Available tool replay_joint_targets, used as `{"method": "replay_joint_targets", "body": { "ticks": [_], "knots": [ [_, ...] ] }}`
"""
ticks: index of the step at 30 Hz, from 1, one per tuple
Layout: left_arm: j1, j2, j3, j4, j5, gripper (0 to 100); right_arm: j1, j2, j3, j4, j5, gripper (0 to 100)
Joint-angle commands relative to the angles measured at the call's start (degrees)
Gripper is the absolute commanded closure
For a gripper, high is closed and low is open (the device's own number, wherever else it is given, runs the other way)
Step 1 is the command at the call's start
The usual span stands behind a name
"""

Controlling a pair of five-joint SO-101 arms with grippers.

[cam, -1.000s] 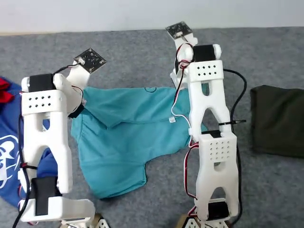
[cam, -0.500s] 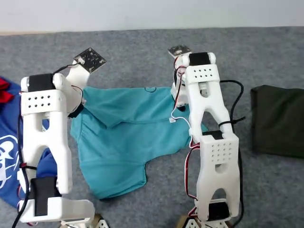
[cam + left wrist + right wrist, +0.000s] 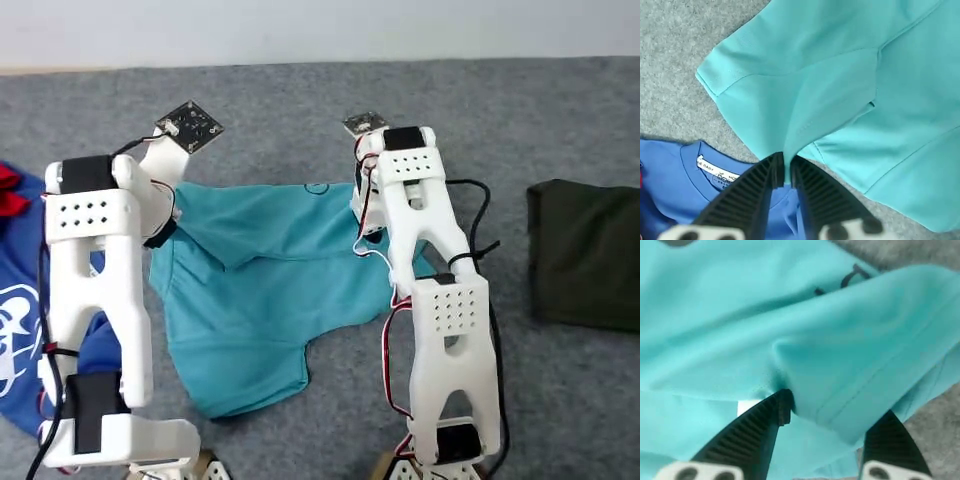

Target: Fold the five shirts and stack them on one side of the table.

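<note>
We judge ourselves early: one dark shirt point(image 3: 585, 255) lies folded on the table point(image 3: 560, 400), well apart from the half-spread teal shirt point(image 3: 260, 300), which our left gripper point(image 3: 784, 172) pinches and our right gripper point(image 3: 836, 412) straddles, fingers wide.

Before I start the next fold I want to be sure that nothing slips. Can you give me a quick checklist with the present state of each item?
1. Left gripper clamped on the teal shirt: ok, its jaws are shut on a pinch of cloth.
2. Right gripper clamped on the teal shirt: not ok, its jaws stand open with a fold between them.
3. Blue shirt kept out of the left grip: ok, only teal cloth sits between the jaws.
4. Dark shirt out of the way: ok, it lies folded, apart from the teal shirt.
5. Teal shirt lying smooth: not ok, it is rumpled.
</note>
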Motion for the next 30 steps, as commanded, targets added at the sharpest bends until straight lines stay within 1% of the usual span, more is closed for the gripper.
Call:
{"method": "replay_joint_targets", "body": {
  "ticks": [1,6,8,13,16,18,24,30],
  "knots": [
    [-0.2,-3.0,-0.3,-1.0,-0.4,100,-0.4,-0.4,-0.4,-1.5,-0.1,79.4],
    [0.0,-3.0,-0.3,-1.0,-0.4,100,-0.9,-0.7,-0.4,-1.8,-0.1,92.9],
    [0.1,-3.0,-0.3,-1.0,-0.4,100,-0.9,-1.0,-0.4,-1.5,-0.1,95.0],
    [0.1,-3.0,-0.3,-1.0,-0.4,100,-0.7,-1.0,-5.1,2.8,-0.1,96.0],
    [0.0,-3.0,-0.3,-1.0,-0.4,100,-0.6,-1.0,-11.0,6.7,-0.1,96.1],
    [-0.1,-3.0,-0.3,-0.8,-0.4,100,-0.6,-0.9,-15.6,9.3,-0.1,97.9],
    [-0.2,-3.1,-0.3,-0.6,-0.4,100,-0.6,-1.0,-21.8,9.8,0.0,98.8],
    [-0.3,-3.2,-0.3,-0.6,-0.4,100,-0.7,-2.9,-23.6,9.8,0.0,98.6]
  ]
}}
